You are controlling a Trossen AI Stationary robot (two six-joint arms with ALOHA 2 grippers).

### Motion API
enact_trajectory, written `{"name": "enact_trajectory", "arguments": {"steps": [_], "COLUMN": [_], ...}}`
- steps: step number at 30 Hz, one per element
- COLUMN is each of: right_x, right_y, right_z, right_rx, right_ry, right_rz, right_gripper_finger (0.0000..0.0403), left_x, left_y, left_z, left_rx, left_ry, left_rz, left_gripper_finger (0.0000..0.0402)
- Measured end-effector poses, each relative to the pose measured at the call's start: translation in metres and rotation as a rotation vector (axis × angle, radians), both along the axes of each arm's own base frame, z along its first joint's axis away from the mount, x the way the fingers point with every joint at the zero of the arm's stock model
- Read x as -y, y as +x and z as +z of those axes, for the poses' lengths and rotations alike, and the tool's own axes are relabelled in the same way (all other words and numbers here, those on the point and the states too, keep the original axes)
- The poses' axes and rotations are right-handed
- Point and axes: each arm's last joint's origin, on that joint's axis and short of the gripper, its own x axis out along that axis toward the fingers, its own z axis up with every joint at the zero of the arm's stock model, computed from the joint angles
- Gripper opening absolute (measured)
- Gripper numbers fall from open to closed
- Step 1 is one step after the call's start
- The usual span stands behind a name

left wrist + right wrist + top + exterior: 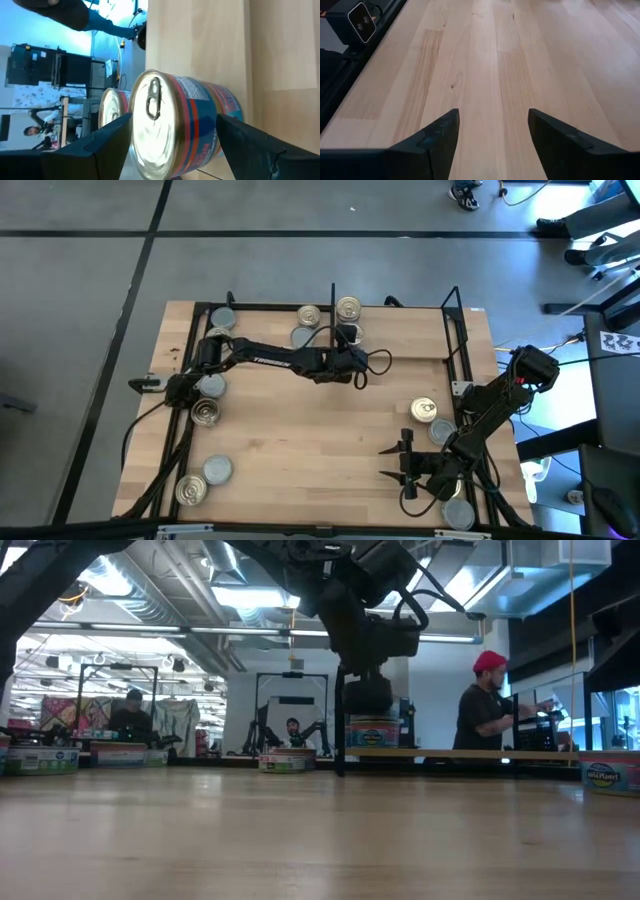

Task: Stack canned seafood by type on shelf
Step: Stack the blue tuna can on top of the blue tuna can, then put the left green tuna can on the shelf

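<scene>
Jaws of the left gripper [170, 145] stand wide, one finger on each side of a tin [182, 125] with a pull-tab lid; whether the pads press its wall cannot be told, so it may be set down or not yet gripped. From above, this gripper [352, 362] reaches toward twelve o'clock of the table, just right of the black divider [333, 305] on the shelf [400, 340].

Tins nearby:
- one gold-lidded tin [348, 308] at twelve o'clock, just right of the divider
- a gold tin [309, 316] and a grey-lidded tin [303, 337] just left of it
- a second tin [111, 107] shows behind the straddled one in the left wrist view

Judgement: gold lids gather by the divider because the sorting runs by type, and the divider marks the boundary.

Right gripper [405, 463] waits at five o'clock, fingers [435, 135] parted over bare wood, grasping nothing. Its position keeps it clear of the left arm's reach. Close by sit a gold tin [424, 411] and a grey one [441, 431], at about four o'clock, probably next for that arm.

Unsorted stock at the left edge:
- grey tin [222, 318] at ten o'clock
- a pair [207, 413] at nine o'clock
- two more [204, 482] at seven o'clock

Most tins lie outside the far bay; the job looks early.
</scene>
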Motion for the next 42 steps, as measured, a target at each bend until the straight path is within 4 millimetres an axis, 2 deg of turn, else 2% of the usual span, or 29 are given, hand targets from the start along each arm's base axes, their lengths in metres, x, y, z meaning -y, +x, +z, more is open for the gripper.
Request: {"name": "enact_trajectory", "arguments": {"steps": [12, 15, 19, 23, 28, 32, 38, 42], "right_x": [0.000, 0.000, 0.000, 0.000, 0.000, 0.000, 0.000, 0.000], "right_y": [0.000, 0.000, 0.000, 0.000, 0.000, 0.000, 0.000, 0.000], "right_z": [0.000, 0.000, 0.000, 0.000, 0.000, 0.000, 0.001, 0.000], "right_rx": [0.000, 0.000, -0.001, -0.002, 0.001, 0.002, 0.008, 0.008], "right_ry": [-0.004, -0.004, -0.005, -0.008, -0.002, -0.001, -0.001, -0.001], "right_rz": [0.002, 0.002, 0.003, 0.002, 0.003, 0.003, -0.003, -0.003], "right_gripper_finger": [0.0237, 0.0237, 0.0237, 0.0237, 0.0237, 0.0237, 0.0237, 0.0237], "left_x": [0.011, 0.027, 0.067, 0.100, 0.140, 0.162, 0.194, 0.210], "left_y": [0.000, 0.000, -0.004, -0.021, -0.053, -0.080, -0.122, -0.141], "left_z": [0.010, 0.016, 0.042, 0.066, 0.088, 0.091, 0.087, 0.086], "left_rx": [0.027, 0.038, 0.101, 0.197, 0.272, 0.245, 0.181, 0.210], "left_ry": [0.037, 0.053, 0.038, -0.032, -0.185, -0.307, -0.313, -0.314], "left_rz": [0.027, 0.047, 0.009, 0.010, 0.031, 0.083, 0.195, 0.260], "left_gripper_finger": [0.0284, 0.0284, 0.0284, 0.0284, 0.0284, 0.0284, 0.0284, 0.0284]}}
